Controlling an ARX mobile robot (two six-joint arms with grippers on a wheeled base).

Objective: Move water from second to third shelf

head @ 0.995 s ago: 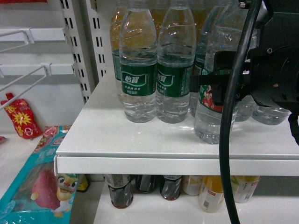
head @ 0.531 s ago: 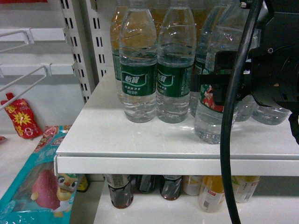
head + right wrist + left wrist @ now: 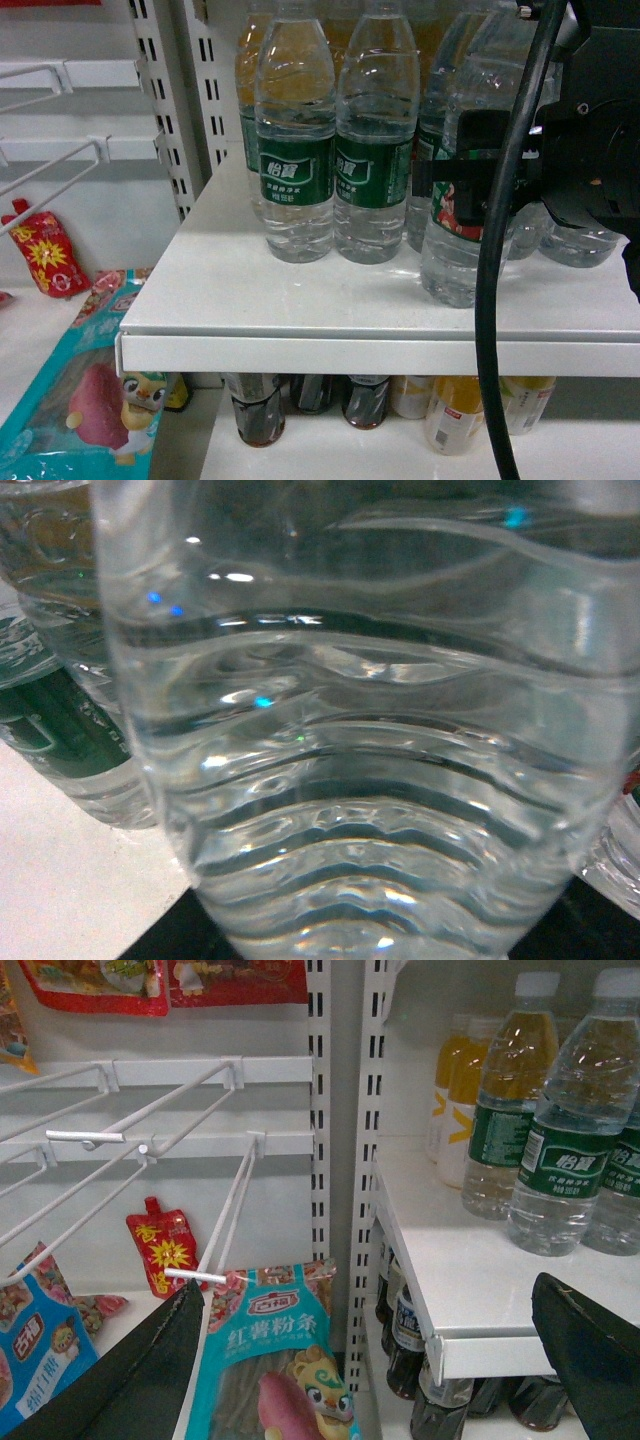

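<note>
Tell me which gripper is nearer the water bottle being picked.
Right. The right gripper is at the water bottle, fingers around its label. The left gripper hangs off the shelf's left front corner, well away.

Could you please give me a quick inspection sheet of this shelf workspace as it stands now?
Surface: white shelf, front part bare.
Job's things: water bottle at the right gripper, base at shelf level; lift unclear.
Clutter: two green-label bottles beside it; cola bottles and yellow drinks below.
Grippers: right jaws around the bottle; left gripper open, empty.
Cables: black cable hangs across the shelf front.
Surroundings: wire hooks, snack packets.
</note>
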